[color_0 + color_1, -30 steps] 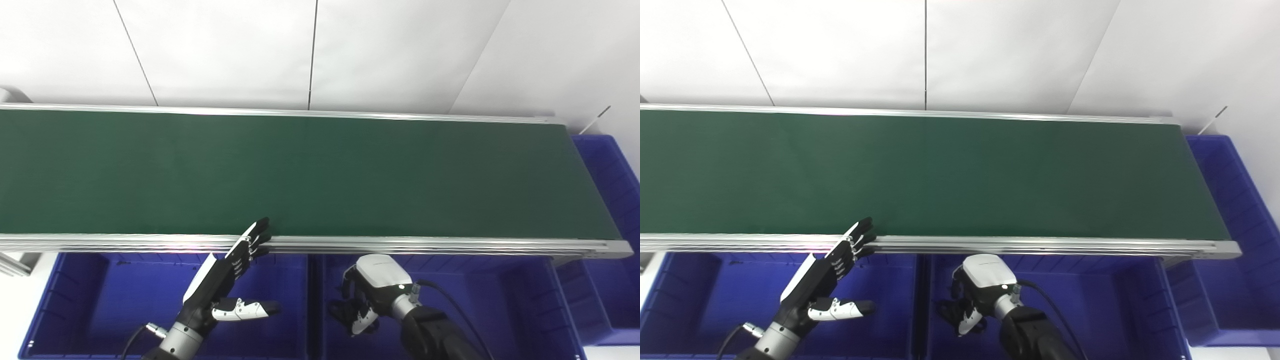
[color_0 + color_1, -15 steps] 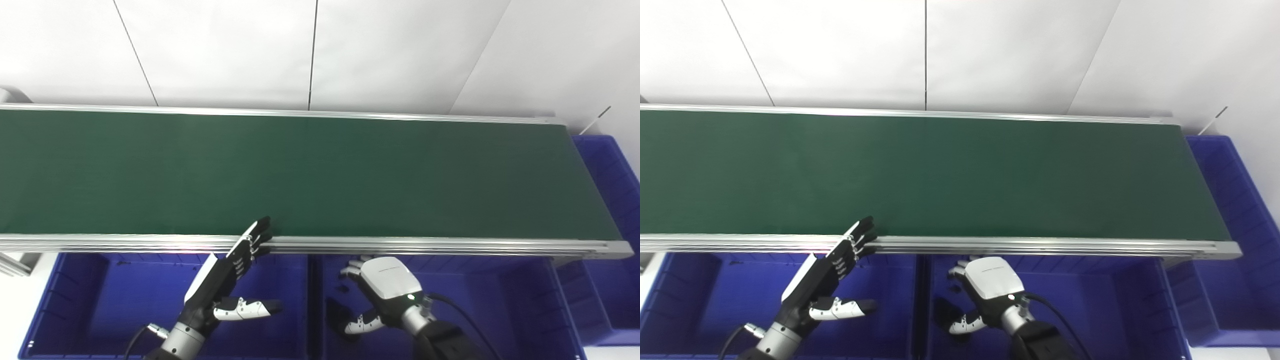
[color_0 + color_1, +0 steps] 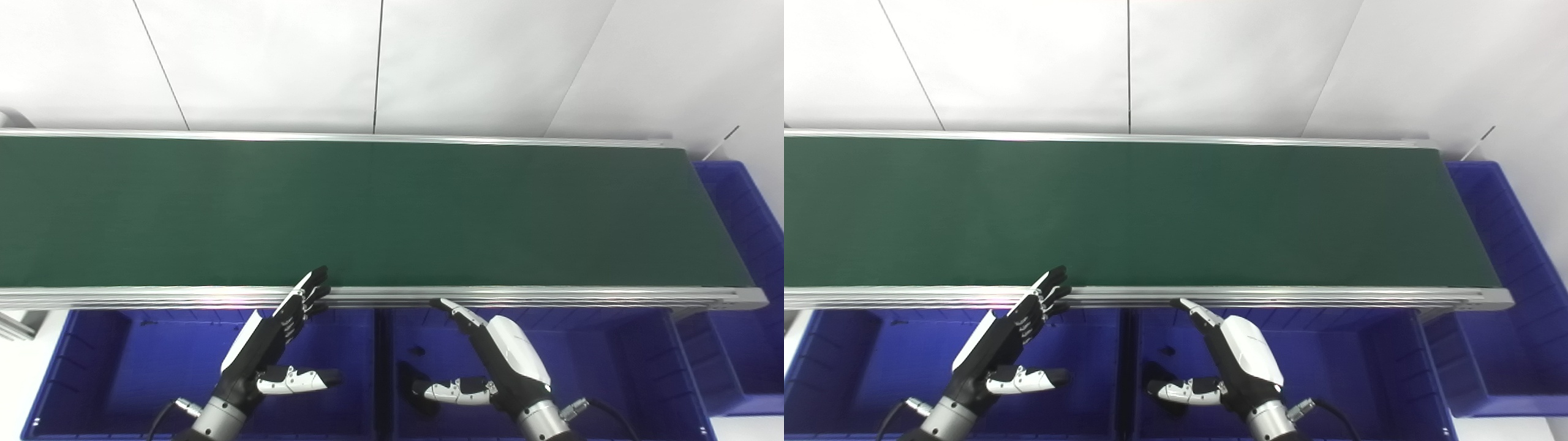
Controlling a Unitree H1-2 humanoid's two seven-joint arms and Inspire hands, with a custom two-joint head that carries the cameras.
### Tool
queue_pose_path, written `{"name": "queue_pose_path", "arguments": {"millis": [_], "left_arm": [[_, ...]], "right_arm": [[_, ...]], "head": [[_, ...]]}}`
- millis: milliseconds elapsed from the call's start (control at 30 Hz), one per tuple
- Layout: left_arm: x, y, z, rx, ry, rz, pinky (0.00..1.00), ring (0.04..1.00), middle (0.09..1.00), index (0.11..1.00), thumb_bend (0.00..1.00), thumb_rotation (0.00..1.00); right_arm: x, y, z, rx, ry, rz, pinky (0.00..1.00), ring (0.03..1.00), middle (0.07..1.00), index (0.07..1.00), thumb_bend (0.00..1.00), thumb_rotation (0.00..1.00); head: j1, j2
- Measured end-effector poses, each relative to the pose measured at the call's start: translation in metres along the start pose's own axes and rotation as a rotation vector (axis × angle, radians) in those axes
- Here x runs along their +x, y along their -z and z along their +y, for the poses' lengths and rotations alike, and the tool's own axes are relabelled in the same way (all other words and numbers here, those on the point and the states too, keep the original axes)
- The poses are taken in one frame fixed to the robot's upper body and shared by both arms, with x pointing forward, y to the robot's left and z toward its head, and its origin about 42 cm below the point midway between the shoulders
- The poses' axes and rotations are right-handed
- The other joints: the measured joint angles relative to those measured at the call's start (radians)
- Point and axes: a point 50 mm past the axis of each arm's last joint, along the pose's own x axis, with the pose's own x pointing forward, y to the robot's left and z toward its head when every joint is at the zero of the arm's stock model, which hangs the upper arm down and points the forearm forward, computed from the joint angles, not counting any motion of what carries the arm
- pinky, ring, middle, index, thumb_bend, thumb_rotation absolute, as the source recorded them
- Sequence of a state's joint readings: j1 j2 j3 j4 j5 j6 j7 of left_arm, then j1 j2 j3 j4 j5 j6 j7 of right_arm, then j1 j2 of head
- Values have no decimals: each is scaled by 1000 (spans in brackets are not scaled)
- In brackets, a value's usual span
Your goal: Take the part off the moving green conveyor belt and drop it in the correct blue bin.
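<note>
A small dark part lies on the floor of the middle blue bin, just left of the spread right hand. The green conveyor belt runs bare beyond the fingertips.

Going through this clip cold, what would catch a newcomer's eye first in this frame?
The long green conveyor belt spans the picture with no part visible on it. Below its near rail, both robot hands are open over the blue bins: the left hand reaches up to the rail, and the right hand is over the middle blue bin, where a small dark piece lies.
</note>
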State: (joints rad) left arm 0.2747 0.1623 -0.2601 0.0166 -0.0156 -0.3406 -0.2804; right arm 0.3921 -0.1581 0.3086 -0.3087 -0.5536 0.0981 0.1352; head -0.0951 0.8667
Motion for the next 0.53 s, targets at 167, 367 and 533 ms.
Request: {"name": "queue_pose_path", "arguments": {"millis": [167, 367, 533], "left_arm": [[-2, 1, -1, -1, 0, 6, 888, 948, 985, 964, 778, 389], [-2, 1, -3, -2, 0, 3, 889, 948, 983, 965, 774, 389], [-5, 3, -6, -1, 3, 11, 892, 951, 988, 969, 778, 395]], "right_arm": [[-5, 3, 11, 164, 1, -36, 718, 820, 882, 948, 724, 343], [-10, 7, 10, 250, 3, -45, 773, 846, 887, 973, 767, 391], [-11, 16, 11, 283, -23, -37, 806, 877, 918, 996, 805, 447]], "head": [[6, -8], [21, -18], [37, -28]]}}
